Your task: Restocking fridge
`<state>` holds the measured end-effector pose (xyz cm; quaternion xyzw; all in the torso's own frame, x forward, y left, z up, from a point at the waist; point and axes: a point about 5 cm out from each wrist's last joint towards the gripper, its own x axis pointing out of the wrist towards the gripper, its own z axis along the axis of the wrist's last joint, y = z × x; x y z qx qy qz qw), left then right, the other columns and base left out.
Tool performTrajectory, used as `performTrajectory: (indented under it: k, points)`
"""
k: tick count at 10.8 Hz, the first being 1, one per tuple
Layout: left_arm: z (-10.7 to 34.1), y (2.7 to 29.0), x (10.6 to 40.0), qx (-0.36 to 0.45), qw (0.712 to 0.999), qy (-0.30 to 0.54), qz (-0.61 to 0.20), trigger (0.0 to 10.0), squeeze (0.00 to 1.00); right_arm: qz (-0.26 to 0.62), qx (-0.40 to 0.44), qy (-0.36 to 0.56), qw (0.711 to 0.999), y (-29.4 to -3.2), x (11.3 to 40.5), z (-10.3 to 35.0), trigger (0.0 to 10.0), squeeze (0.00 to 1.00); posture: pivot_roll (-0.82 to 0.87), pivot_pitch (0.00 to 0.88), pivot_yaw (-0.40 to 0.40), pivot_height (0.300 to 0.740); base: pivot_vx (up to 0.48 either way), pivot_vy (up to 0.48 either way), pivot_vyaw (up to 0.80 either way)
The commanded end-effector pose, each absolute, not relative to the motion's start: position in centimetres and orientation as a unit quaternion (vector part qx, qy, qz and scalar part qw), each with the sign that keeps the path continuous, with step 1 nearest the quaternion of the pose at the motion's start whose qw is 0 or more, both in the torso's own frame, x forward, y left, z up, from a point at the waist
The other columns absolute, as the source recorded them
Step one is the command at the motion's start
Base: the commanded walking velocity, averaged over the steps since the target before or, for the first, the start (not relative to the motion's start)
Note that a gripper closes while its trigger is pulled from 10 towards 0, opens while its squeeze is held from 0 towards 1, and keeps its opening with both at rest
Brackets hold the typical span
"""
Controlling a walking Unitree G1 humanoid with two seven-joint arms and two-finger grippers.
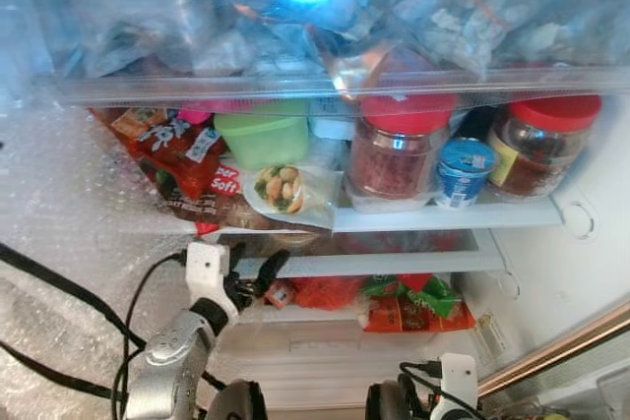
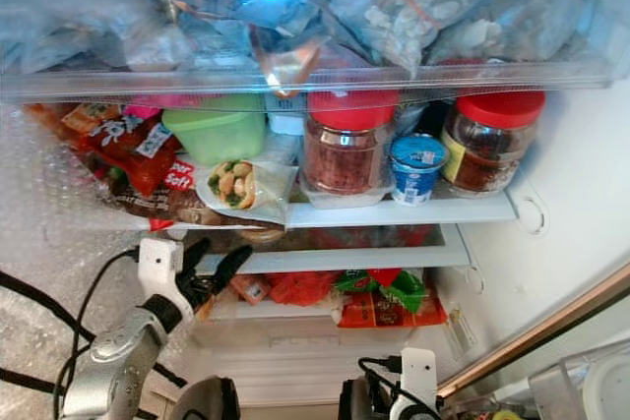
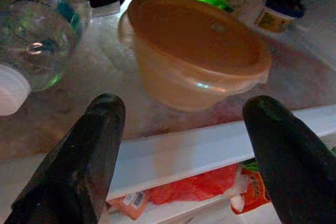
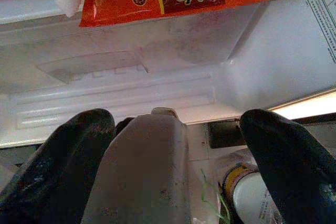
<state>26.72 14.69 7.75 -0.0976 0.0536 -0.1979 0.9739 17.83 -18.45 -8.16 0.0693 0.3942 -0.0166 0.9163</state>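
So the fridge is open and already pretty stuffed. Starting on the left, the red snack bags [image 1: 182, 159] are leaning in a heap against the side wall, probably because there's no flat room left for them, with a green tub [image 1: 262, 137] behind and a printed pack of wraps [image 1: 285, 189] hanging over the lip of the upper shelf [image 1: 443, 215]. The left end effector [image 1: 252, 272] is raised just below that lip, fingers spread wide and holding nothing, aimed at the next shelf down. From its wrist cam, an orange lidded bowl [image 3: 197, 51] sits right between and just beyond the fingertips, set back from the shelf's white front edge, with a clear bottle [image 3: 34, 35] lying on its side beside it. My guess is the bowl is what it's lining up on, or it's checking for space. Further right, two red-lidded jars [image 1: 406, 150] and a small blue yogurt cup [image 1: 465, 172] stand upright near the front, easy to reach. The right end effector [image 4: 173, 161] hangs low by the fridge's bottom, fingers apart around a pale grey object I can't identify; whether it's gripping it, I can't tell.
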Motion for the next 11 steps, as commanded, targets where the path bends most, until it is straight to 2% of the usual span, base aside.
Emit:
performTrajectory:
  k: [1,11]
  points:
    - [7.87,14.56,26.76,-0.09,0.974,0.051,-0.201,10.0,0.0,-0.016,0.068,0.415,0.907,-18.45,16.78,-8.71,10.0,0.0,-0.13,0.054,0.002,0.64,0.0,0.0,0.0]
    - [7.83,14.47,26.78,-0.085,0.973,0.053,-0.206,10.0,0.0,-0.017,0.07,0.423,0.903,-18.45,16.35,-8.92,10.0,0.0,-0.13,0.057,0.003,0.64,0.0,0.0,0.0]
